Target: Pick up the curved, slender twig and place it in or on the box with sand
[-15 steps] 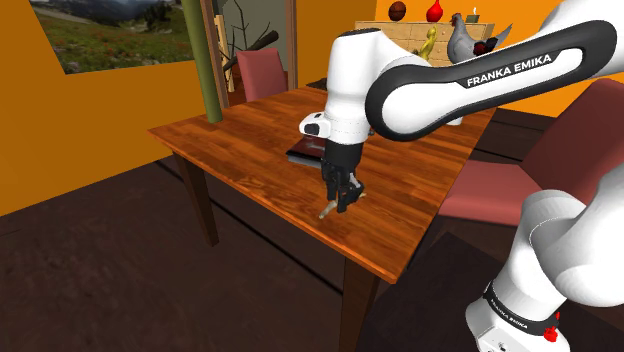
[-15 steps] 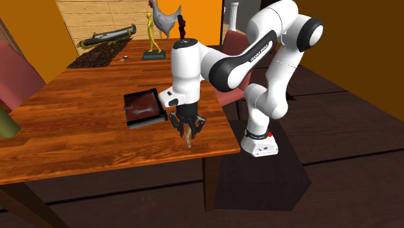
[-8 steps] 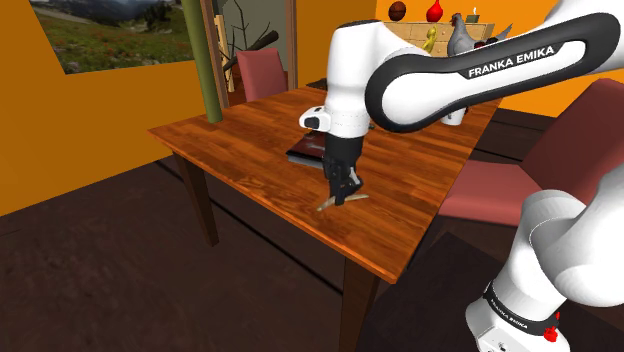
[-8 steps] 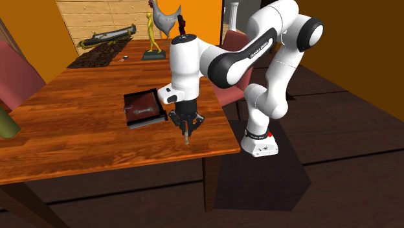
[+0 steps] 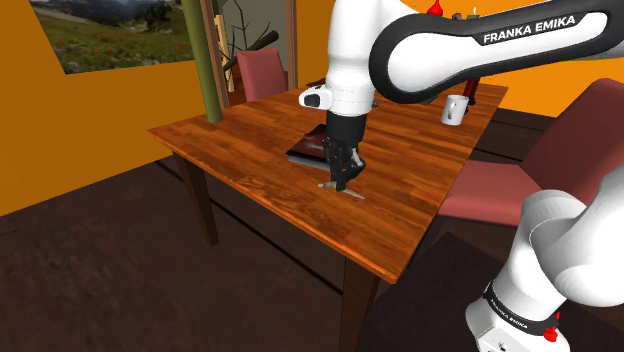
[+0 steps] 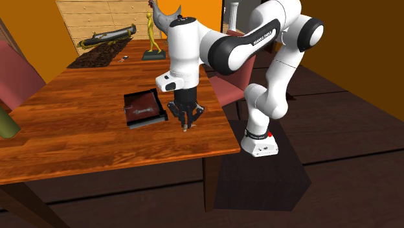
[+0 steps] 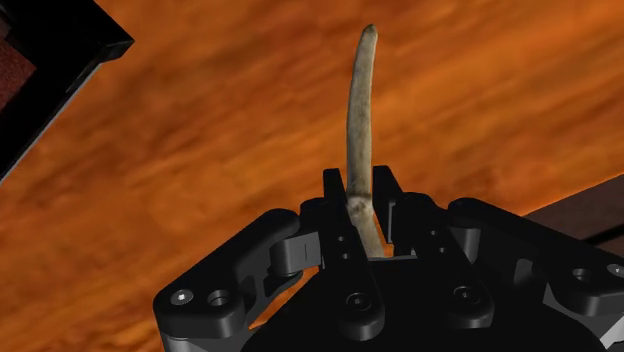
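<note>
Gripper (image 7: 362, 192) is clamped tight on the twig (image 7: 360, 110). The fingers pinch it near its middle, and the rest of it, pale and a bit bent, pokes out on both sides. The box (image 6: 144, 107) is a flat dark tray with reddish-brown fill, lying on the wooden table (image 6: 78, 123). The gripper hangs just beside the box, on its right in the second exterior view, pointing down. The twig is near the box but not in it or touching it. Can't tell if its low tip touches the wood. A white mug (image 5: 455, 108) sits well beyond the box.
</note>
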You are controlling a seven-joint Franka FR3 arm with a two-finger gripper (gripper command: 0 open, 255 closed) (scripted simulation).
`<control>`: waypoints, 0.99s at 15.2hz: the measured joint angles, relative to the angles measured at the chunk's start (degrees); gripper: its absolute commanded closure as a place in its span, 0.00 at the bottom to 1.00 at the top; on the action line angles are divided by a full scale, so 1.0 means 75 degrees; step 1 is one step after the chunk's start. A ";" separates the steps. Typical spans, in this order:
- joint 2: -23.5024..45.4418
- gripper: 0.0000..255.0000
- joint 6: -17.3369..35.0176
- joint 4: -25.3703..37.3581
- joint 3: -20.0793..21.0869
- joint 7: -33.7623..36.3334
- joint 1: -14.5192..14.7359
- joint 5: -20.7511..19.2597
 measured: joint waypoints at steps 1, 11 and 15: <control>-0.0027 1.00 -0.0089 0.0061 -0.0012 -0.0012 -0.0004 -0.0002; 0.0022 1.00 -0.1121 0.1141 -0.0040 -0.0008 -0.0021 -0.0026; 0.0439 1.00 -0.1170 0.1595 -0.0355 -0.0461 -0.0210 -0.0154</control>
